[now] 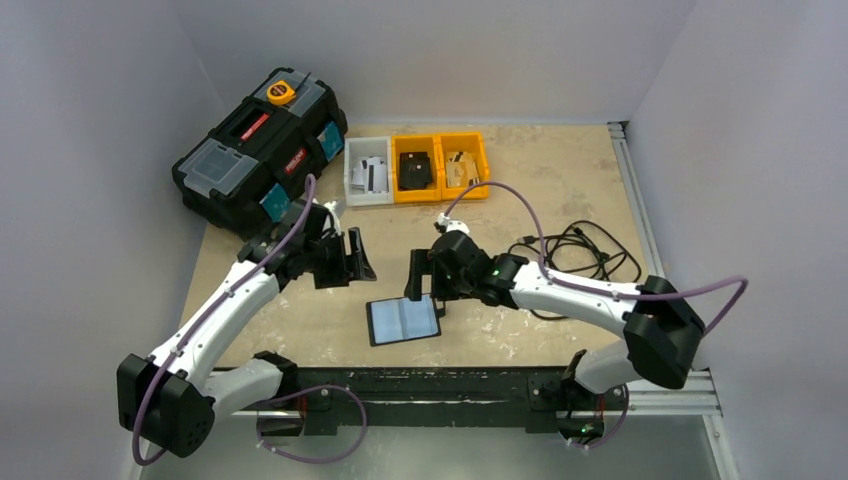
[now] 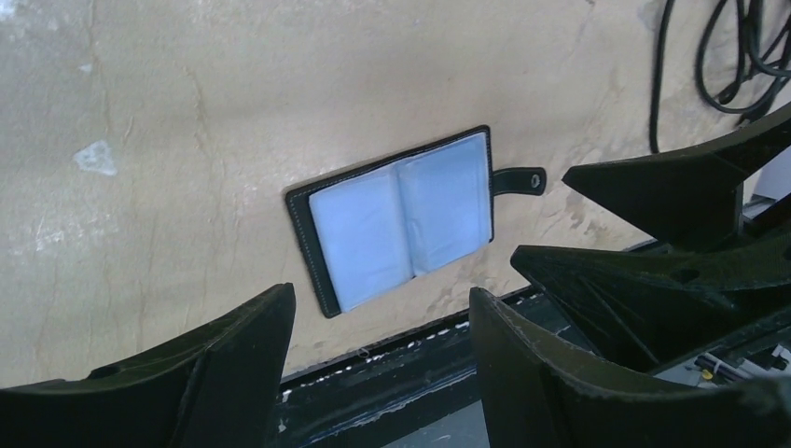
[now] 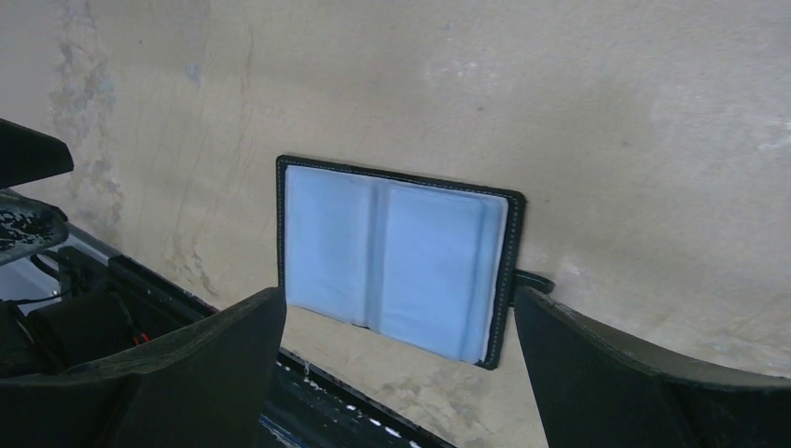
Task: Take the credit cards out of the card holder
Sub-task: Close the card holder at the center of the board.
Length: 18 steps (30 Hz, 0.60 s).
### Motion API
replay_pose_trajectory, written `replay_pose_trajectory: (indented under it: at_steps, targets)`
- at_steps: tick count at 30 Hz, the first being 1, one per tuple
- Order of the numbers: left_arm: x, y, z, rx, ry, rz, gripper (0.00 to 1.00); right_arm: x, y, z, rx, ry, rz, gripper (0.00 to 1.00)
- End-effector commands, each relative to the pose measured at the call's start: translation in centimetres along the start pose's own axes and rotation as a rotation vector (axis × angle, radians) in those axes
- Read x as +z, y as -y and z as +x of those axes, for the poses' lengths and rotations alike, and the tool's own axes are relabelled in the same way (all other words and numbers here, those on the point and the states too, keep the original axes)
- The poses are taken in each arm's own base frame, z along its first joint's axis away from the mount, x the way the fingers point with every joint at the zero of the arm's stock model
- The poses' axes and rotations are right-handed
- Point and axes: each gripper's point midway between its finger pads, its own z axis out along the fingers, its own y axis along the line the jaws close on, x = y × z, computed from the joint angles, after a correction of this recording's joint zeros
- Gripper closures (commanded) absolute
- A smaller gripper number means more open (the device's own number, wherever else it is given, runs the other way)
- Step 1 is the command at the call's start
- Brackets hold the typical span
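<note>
The card holder (image 1: 403,320) lies open and flat on the worktop (image 1: 560,170), close to the near edge and between the two arms. The credit cards (image 3: 424,266) are pale blue, and they are inside its two pages, one on each side of the fold. None is out yet. The little snap tab (image 2: 520,180) sticks out from one side edge.

The left pincer (image 1: 354,262) hangs in the air off to the left of the holder, with its fingers apart and nothing in them. The right pincer (image 1: 424,288) hangs just behind the holder's far edge. Its fingers are very wide and it holds nothing too.

The next step looks like getting hold of one card. To do it well, one pincer should press the black edge or the tab down so the holder cannot slide. The other should come in low, make its fingers narrow, and pinch just the thin edge of a card where the pocket opens (I cannot tell from here which edge that is). Then it should pull straight along the pocket, slow and flat. If it pulls up, the whole holder may lift, fold shut, or slip off the near edge.
</note>
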Motion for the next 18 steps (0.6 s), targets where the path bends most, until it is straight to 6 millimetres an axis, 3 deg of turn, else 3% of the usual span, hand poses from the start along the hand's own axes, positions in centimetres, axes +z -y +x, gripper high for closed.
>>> replay_pose_trajectory:
  at_steps: [1, 10, 18]
  targets:
    - [-0.3, -1.9, 0.4, -0.007, 0.035, -0.075, 0.32, 0.9, -3.0, -0.7, -0.009, 0.024, -0.012, 0.09]
    - [0.3, -4.0, 1.6, -0.085, 0.003, -0.143, 0.32, 4.3, -5.4, 1.9, -0.075, -0.066, 0.032, 0.35]
    - [0.3, -5.7, 1.5, -0.183, 0.025, -0.152, 0.32, 6.1, -5.6, 4.2, -0.170, -0.113, 0.140, 0.40]
